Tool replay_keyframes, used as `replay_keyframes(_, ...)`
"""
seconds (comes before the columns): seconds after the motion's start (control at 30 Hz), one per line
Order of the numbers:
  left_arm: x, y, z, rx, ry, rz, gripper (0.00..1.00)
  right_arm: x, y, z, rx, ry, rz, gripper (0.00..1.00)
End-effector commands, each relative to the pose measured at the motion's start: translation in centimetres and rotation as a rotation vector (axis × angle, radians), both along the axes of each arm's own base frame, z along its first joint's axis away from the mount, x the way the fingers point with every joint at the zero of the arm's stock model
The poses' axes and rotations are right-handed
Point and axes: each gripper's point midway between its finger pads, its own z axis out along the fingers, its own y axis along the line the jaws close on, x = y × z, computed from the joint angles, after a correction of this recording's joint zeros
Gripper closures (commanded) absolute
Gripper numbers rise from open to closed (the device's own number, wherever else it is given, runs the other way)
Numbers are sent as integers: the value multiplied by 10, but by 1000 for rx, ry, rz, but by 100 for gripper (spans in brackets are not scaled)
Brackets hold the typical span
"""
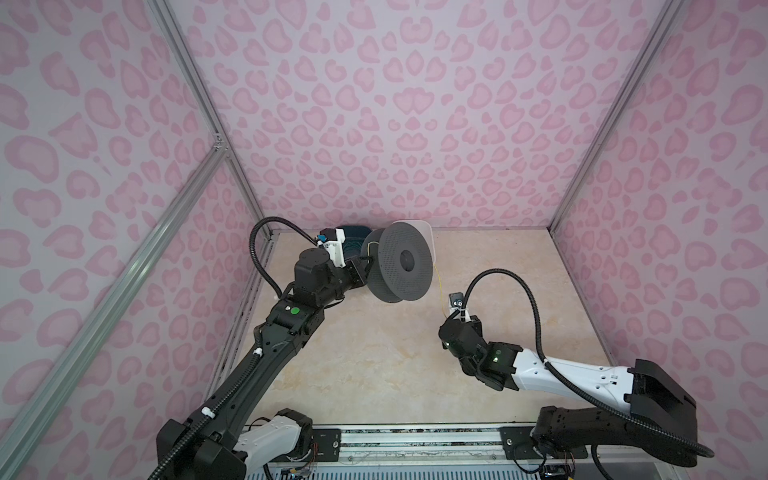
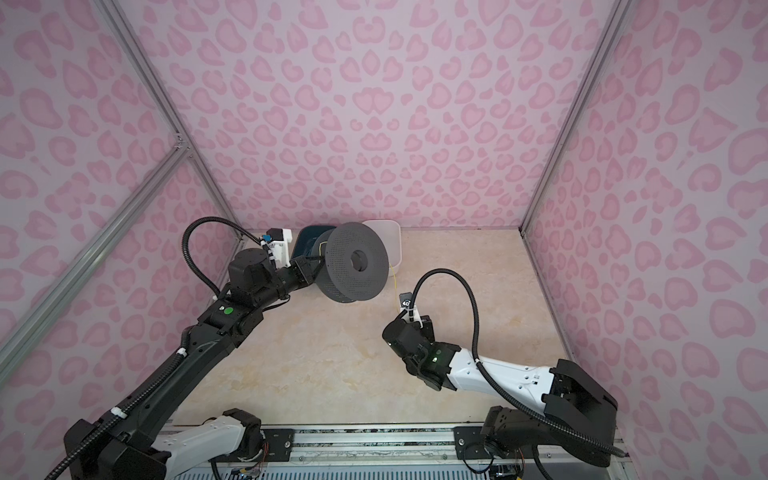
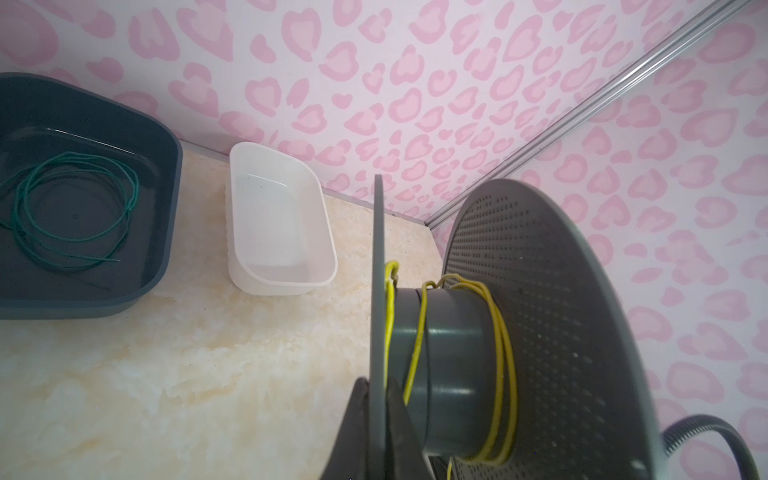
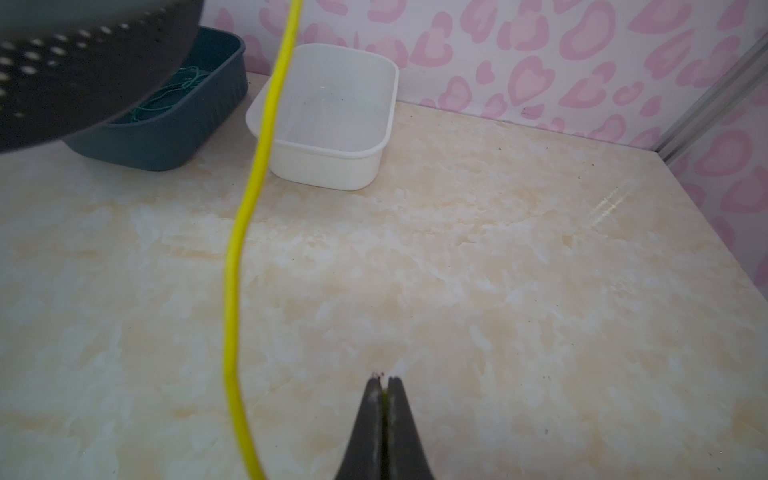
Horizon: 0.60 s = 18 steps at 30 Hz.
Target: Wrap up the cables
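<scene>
Yellow wire (image 3: 419,332) goes a few loose turns around the middle of a grey spool (image 3: 540,311). One more bit runs along the inside of the spool's near disc. In both top views a thin piece of wire (image 1: 439,286) (image 2: 392,282) hangs down from the spool's right side toward the right arm. In the right wrist view the wire (image 4: 232,266) comes down from the top and goes out at the bottom.

In both top views the spool (image 1: 399,266) (image 2: 353,266) is up off the table (image 1: 374,365), over the back left part. It stands on edge, and its dotted face with the round hole points to the front right.

The left gripper (image 3: 377,390) is pinched tight on the edge of the spool's near disc, one finger on each side.

The right gripper (image 4: 385,384) is over the right middle of the table. Its two fingers are pressed together, and a tiny bit of yellow shows in the crack between them.

Two tubs sit on the table at the back edge, near the back left corner. The blue tub (image 3: 166,199) has a green cord (image 3: 135,189) curled up inside. The white tub (image 3: 286,286) is just beside it, on its right in the top views. In both top views the spool hides part of each tub.
</scene>
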Motion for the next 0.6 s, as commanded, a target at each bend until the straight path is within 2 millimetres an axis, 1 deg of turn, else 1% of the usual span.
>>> replay_keyframes(0.0,20,11,26,-52,-99,107,97,-9,18,5,-53,-18,36,100)
replay_keyframes(0.1,28,13,12,12,-85,126,97,-21,48,13,-71,-36,112,100)
replay_keyframes(0.27,37,15,-11,76,-43,145,97,-34,83,31,-134,-79,192,100)
replay_keyframes(0.43,38,11,-30,163,-15,130,97,-38,112,66,-112,-110,283,100)
replay_keyframes(0.57,34,6,-46,249,5,111,97,-34,134,98,-71,-119,373,100)
